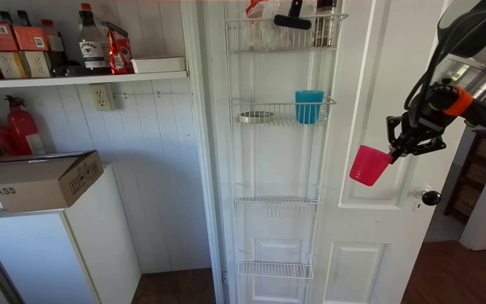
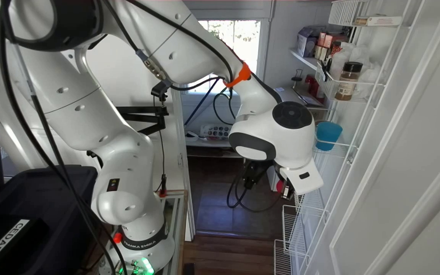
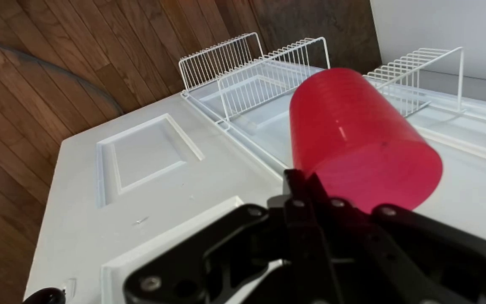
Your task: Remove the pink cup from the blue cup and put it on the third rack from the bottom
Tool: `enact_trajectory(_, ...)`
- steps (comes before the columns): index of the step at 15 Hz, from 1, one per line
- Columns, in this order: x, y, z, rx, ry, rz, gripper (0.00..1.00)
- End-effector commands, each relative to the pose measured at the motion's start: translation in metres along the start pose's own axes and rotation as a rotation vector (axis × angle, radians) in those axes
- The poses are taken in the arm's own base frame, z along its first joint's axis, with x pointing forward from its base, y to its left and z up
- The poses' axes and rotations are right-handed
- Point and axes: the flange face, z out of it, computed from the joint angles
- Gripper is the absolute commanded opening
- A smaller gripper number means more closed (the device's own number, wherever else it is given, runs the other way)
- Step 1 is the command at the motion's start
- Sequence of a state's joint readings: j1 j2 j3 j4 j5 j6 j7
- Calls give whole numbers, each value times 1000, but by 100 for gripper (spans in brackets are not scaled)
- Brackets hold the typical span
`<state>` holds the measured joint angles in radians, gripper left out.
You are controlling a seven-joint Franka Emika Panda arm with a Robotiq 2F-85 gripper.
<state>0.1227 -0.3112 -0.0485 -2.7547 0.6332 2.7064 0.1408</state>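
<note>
Currently the pink cup (image 1: 370, 165) hangs tilted in the air, apart from the white wire rack (image 1: 276, 269), its wider end upward; the gripper (image 3: 304, 174) is clenched on the edge of that end. Behind it stands a white panelled door (image 1: 361, 228) with a black knob (image 1: 431, 198), the rack running up against it. Brown planks (image 3: 36, 105) show on the floor. In an exterior view a white shelf (image 1: 78, 80) carries bottles (image 1: 94, 48) and boxes (image 1: 31, 38), and a cardboard box (image 1: 19, 181) lies below.

The blue cup (image 1: 309, 96) stands upright in a wire basket (image 1: 276, 104) of the rack, toward one end, and a shallow round object (image 1: 256, 118) lies flat toward the other. The basket above holds a plastic bag (image 1: 264, 33) and a dark-capped jar (image 2: 346, 82).

The wrist view looks past the pink cup onto three tiers (image 3: 251, 90), while only the exterior views show the blue cup. In an exterior view the pink cup is a small patch (image 2: 280, 186) partly hidden by the robot arm (image 2: 193, 49); that view alone shows a bright window (image 2: 243, 38) and a dark bin (image 2: 78, 175)
</note>
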Motion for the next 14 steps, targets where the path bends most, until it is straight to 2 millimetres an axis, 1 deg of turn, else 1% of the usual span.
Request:
enact_trajectory(1, 2, -10, 14, 57, 25, 29, 1)
enact_trajectory(7, -1, -24, 43, 118, 72, 55, 1)
enact_trajectory(11, 6, -29, 63, 160, 76, 76, 1)
enact_trajectory(14, 16, -31, 80, 177, 89, 72, 1)
